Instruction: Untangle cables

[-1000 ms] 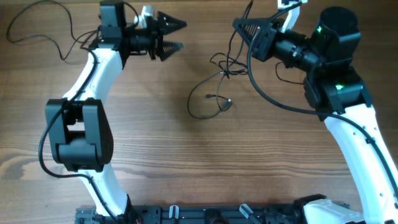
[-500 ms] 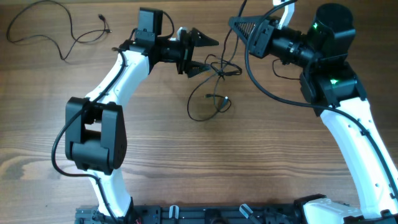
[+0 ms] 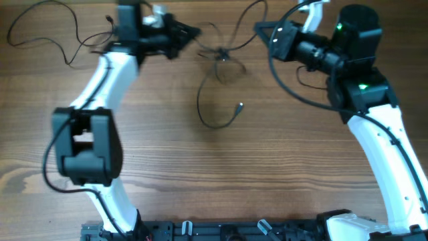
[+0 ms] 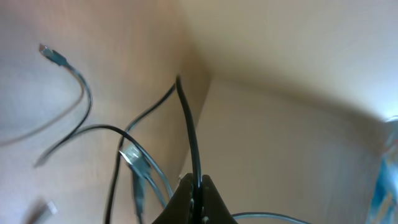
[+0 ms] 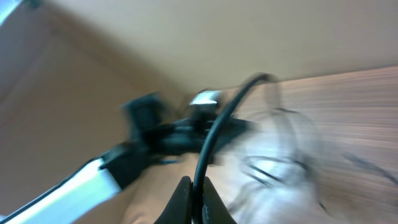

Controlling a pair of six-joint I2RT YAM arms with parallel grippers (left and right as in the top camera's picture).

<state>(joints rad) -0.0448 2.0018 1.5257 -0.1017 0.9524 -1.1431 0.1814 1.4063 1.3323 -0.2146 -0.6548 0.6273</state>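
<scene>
My left gripper [image 3: 192,31] is pinching fully closed on one strand of the cables [image 3: 221,55]. My right gripper [image 3: 258,28] is clamping shut on another. The thin black cords are knotting between them, stretching left-right at the table's [image 3: 301,167] far side. One loop is trailing toward me, its plug [image 3: 241,105] lying free.

Wooden table [image 3: 294,181]: open surface across the centre and lower middle of the overhead frame, between the two arms; passage available there.

Obstructions:
- Thin black cables [image 3: 221,55], knotted at top centre. Strands run to the left gripper [image 3: 192,31] and right gripper [image 3: 259,28], each pinched on one. A loose loop trails to mid-frame.
- Separate thin black cord [image 3: 67,61], upper left.
- Right arm's thick black cable [image 3: 294,100] bows into the upper right.
</scene>
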